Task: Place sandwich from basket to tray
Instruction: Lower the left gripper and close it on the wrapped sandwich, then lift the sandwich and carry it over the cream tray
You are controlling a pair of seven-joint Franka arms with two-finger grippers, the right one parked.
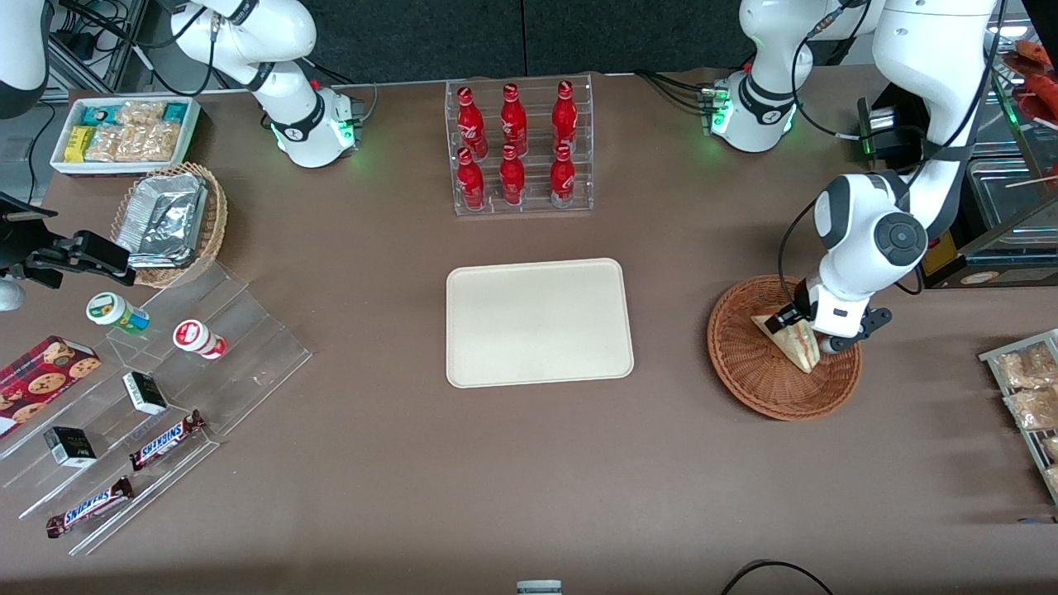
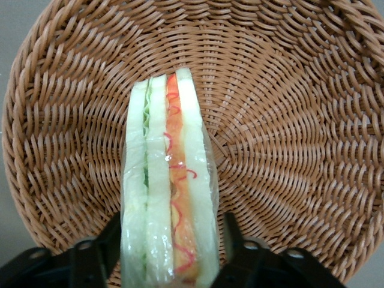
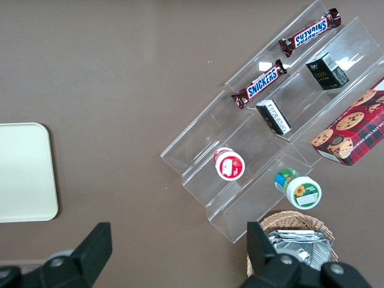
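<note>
The sandwich (image 2: pixel 168 180) is a plastic-wrapped wedge standing on edge in the reddish-brown wicker basket (image 1: pixel 748 372), its cut face up towards my wrist camera, showing pale bread, an orange-red layer and a strip of green. It sits about at the basket's middle, and I cannot tell whether its lower edge rests on the weave. My gripper (image 1: pixel 806 332) is down in the basket with one finger at each broad side of the wedge. In the wrist view the two black fingers (image 2: pixel 111 240) stand to either side of the wrap, so I judge that I am still closing on the sandwich and not yet holding it, with the jaws wider than the wedge is thick.

The step in hand is the grasp, with the jaws still closing. The basket stands near the working arm's end of the table, and the cream tray (image 1: pixel 463 372) lies bare at the table's middle, well apart from it, with nothing between them.

Next I need a straight lift, high enough to clear the basket's rim, then a level carry sideways to the tray and a gentle set-down before I let go. The slick wrap and soft bread may slip or squash, so I should keep the squeeze light.
</note>
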